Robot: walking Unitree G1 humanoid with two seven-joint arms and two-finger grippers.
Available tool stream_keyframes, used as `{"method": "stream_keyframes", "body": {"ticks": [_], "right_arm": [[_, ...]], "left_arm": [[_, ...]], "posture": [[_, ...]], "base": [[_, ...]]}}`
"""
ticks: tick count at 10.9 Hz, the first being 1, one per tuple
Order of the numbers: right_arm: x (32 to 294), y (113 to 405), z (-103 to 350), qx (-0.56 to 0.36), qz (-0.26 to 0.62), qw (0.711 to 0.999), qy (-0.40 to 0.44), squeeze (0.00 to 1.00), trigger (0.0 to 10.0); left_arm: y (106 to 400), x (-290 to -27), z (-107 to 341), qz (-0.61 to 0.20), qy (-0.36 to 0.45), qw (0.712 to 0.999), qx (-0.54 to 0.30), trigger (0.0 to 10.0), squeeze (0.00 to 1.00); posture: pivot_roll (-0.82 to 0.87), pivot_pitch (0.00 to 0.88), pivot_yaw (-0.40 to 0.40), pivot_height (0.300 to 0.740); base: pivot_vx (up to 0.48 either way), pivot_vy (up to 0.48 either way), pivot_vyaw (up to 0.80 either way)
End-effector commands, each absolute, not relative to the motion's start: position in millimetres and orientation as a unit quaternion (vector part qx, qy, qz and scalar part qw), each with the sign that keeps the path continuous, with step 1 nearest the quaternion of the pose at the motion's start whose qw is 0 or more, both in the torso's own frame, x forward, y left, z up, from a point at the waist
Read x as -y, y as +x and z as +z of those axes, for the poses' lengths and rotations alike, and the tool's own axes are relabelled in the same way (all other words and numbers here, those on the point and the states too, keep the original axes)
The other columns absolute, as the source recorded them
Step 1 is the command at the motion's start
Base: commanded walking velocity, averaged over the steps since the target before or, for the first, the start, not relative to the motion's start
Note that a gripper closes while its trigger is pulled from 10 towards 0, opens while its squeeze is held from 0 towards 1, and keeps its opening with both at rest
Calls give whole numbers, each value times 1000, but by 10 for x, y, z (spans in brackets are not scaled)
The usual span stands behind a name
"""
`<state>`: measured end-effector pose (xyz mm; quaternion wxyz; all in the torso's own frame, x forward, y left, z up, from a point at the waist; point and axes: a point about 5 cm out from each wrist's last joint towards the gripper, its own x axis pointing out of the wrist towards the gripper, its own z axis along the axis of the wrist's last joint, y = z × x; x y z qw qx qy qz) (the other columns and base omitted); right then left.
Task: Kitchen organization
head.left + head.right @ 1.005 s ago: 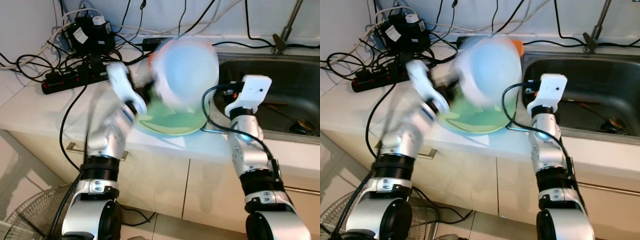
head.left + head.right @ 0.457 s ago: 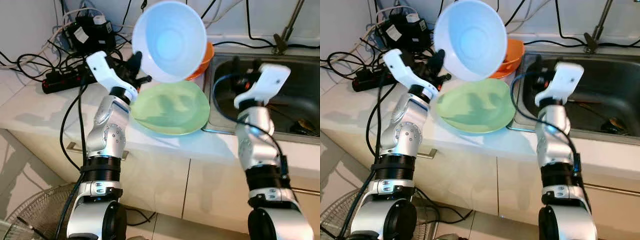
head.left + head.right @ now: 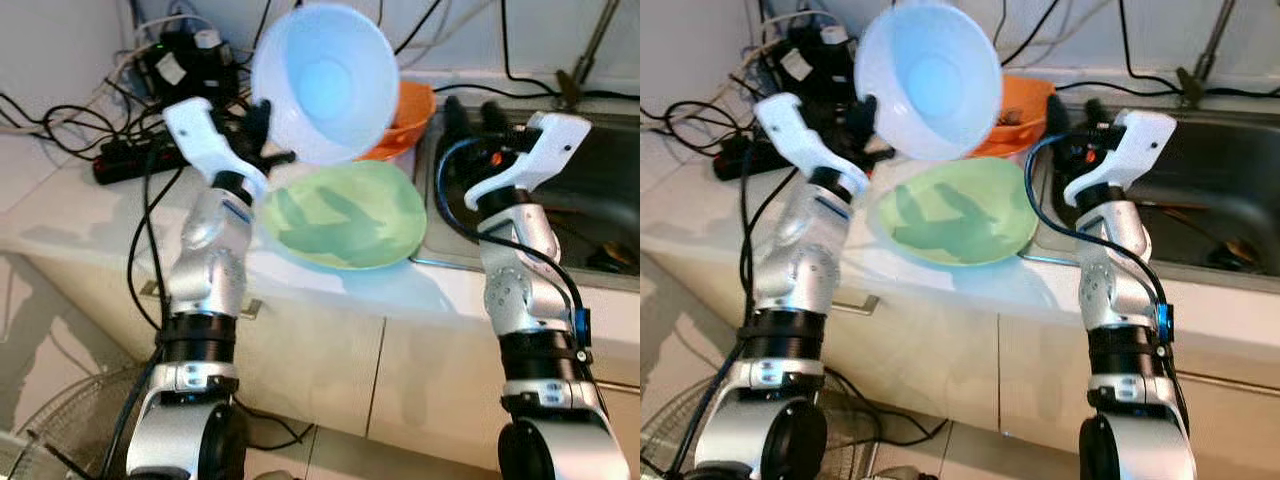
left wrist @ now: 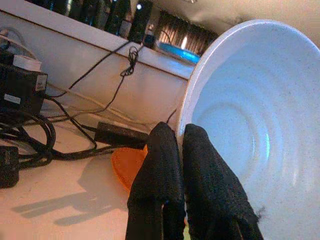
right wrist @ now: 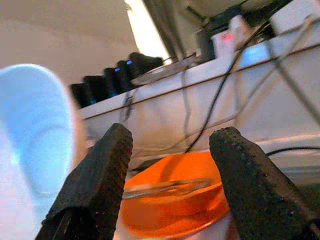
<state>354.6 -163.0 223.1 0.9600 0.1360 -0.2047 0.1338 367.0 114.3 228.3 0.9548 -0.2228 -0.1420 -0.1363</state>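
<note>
A: From the head camera, what is the left arm doing?

B: It is bent up over the desk [image 3: 90,215], and the left hand [image 3: 262,135] grips the rim of a pale blue bowl [image 3: 325,82], lifted and tipped so its hollow faces the camera. The bowl hangs above a green plate [image 3: 345,215] lying flat on the desk, with an orange bowl [image 3: 405,125] just behind it on the far side.

A: And the right arm?

B: Raised too, forearm upright, the right hand [image 3: 468,108] open near the orange bowl at the left edge of the sink [image 3: 600,190]. Black cables and a power strip [image 3: 125,160] sit far left.

A: The left wrist view?

B: The two black fingers [image 4: 200,165] are pressed close together, clamping the pale blue bowl's rim between them; the orange bowl lies beyond on the desk.

A: The right wrist view?

B: Its fingers [image 5: 100,175] are spread wide and hold nothing. The orange bowl sits between them farther off, something metal resting inside it. The pale blue bowl is blurred to one side.
</note>
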Motion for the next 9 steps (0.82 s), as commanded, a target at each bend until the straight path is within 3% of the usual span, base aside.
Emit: {"method": "stream_keyframes", "body": {"ticks": [1, 5, 9], "right_arm": [[1547, 3516, 2272, 208, 166, 954, 140, 0, 10000], [1332, 3421, 2248, 196, 241, 936, 164, 0, 10000], [1291, 3424, 2240, 190, 247, 936, 163, 0, 10000]], "left_arm": [[3661, -1148, 2354, -135, -215, 954, 161, 10000, 0], [3645, -1061, 2341, -154, -203, 954, 159, 10000, 0], [3607, -1005, 2360, -175, -217, 946, 168, 10000, 0]], "posture": [[53, 0, 114, 740], [47, 0, 114, 740], [52, 0, 107, 740]], "base": [[0, 0, 0], [0, 0, 0], [0, 0, 0]]}}
